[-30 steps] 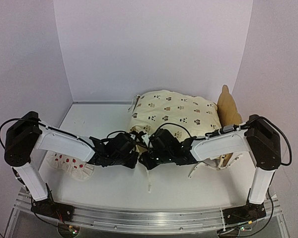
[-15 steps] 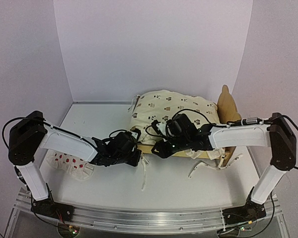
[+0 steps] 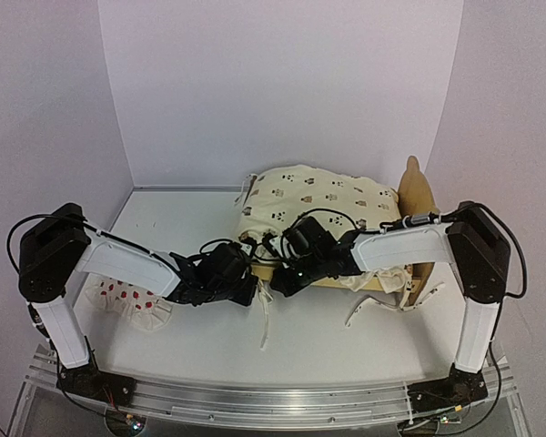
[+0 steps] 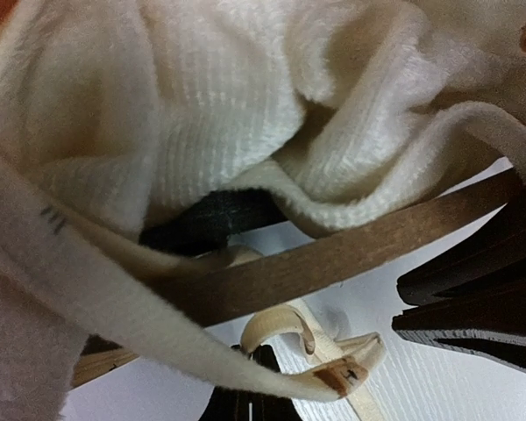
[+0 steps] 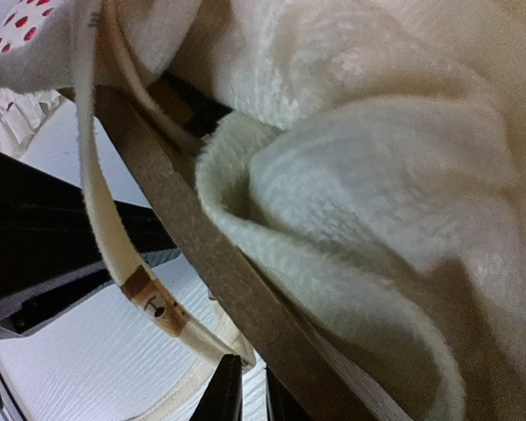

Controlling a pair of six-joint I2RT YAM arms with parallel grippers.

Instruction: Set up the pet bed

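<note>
Top external: the small pale plywood pet bed point(image 3: 419, 196) lay right of centre, its foot end just beside both grippers. The left gripper point(image 3: 246, 289) was fully closed; the right gripper point(image 3: 278, 284) was slightly open. The brown tag on the cream strap point(image 4: 342, 375) was unreadable.

**No legible wording, brand or number is found in any view.**
A few short dark strokes are seen on the white fabric band point(image 4: 51, 219) in the left wrist view. A small dark mark is carried by the brown tab point(image 5: 154, 303) on the cream ribbon point(image 5: 89, 175) in the right wrist view. Neither can be read.
</note>
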